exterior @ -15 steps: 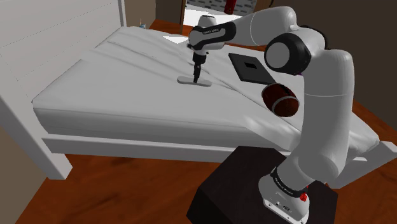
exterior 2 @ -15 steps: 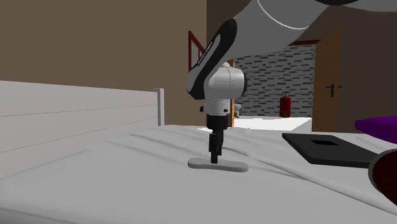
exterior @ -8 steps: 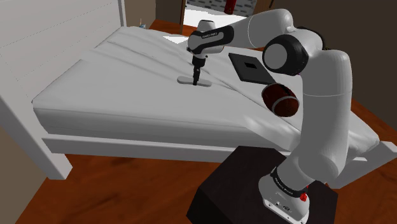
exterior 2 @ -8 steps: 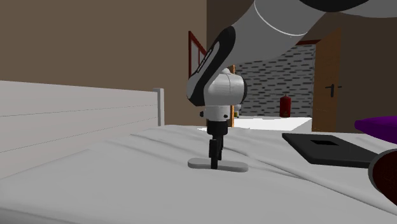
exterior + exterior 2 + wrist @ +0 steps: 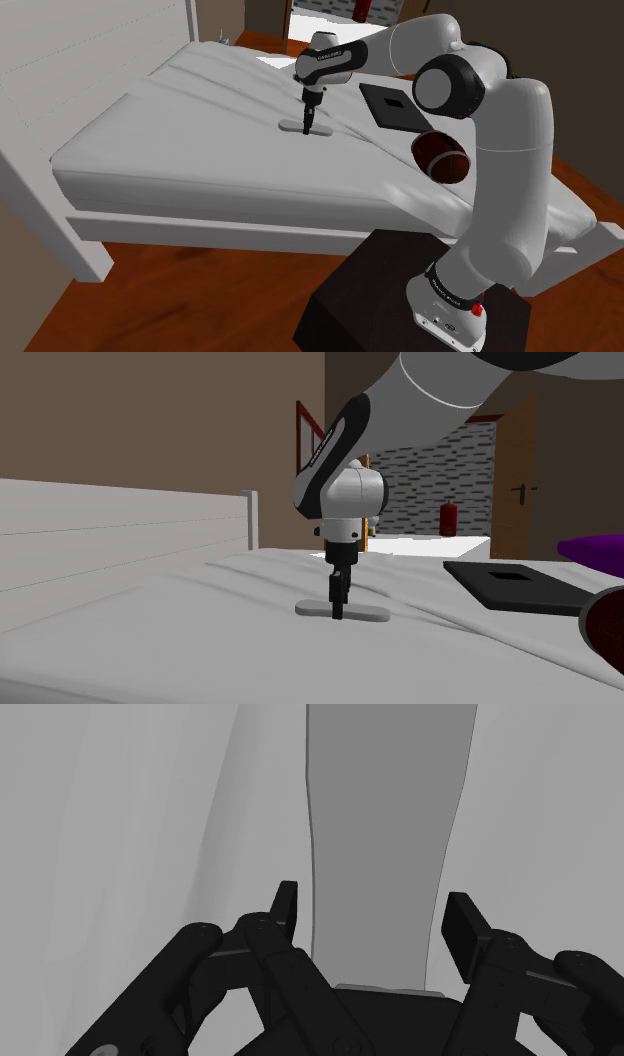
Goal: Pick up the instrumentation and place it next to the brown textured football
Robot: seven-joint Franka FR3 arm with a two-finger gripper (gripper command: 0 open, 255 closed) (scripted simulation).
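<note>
My fingers [image 5: 287, 909] wide apart, holding nothing. Flat grey instrument [image 5: 385, 834] lies right between them, one finger each side, small gaps. White bed [image 5: 120, 824] under my fingers.

The football [image 5: 606, 626] was cut off by the second exterior view's right edge; in the shoulder view all of it showed. The instrument [image 5: 385, 834] overran the wrist view.
</note>
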